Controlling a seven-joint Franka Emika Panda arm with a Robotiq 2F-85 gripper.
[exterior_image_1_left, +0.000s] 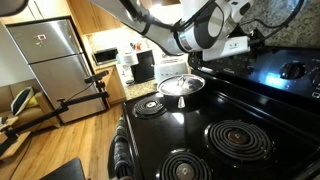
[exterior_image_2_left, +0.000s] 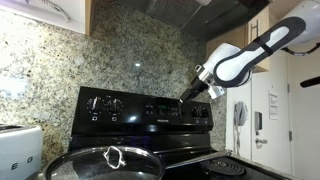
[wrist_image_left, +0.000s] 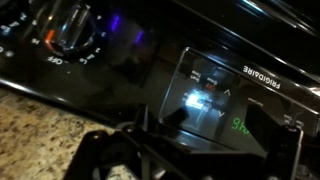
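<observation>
My gripper (exterior_image_2_left: 189, 94) hangs in front of the black stove's back control panel (exterior_image_2_left: 150, 108), close to its right end. In the wrist view the gripper (wrist_image_left: 215, 140) faces the panel's glass display (wrist_image_left: 215, 100), which shows a bright reflection and green digits. Its dark fingers (wrist_image_left: 148, 125) stand wide apart with nothing between them, so it is open. A round knob (wrist_image_left: 72, 30) sits on the panel at the upper left of that view. From the stove side the gripper (exterior_image_1_left: 196, 66) is well to the right of a steel pan with a glass lid (exterior_image_1_left: 182, 86).
The lidded pan (exterior_image_2_left: 105, 160) sits on the back burner. Coil burners (exterior_image_1_left: 238, 140) (exterior_image_1_left: 150, 107) lie on the black cooktop. A steel fridge (exterior_image_1_left: 55, 60) and a microwave (exterior_image_1_left: 105, 55) stand beyond. A white toaster (exterior_image_2_left: 15, 150) sits on the counter; a granite backsplash (exterior_image_2_left: 50, 70) is behind the stove.
</observation>
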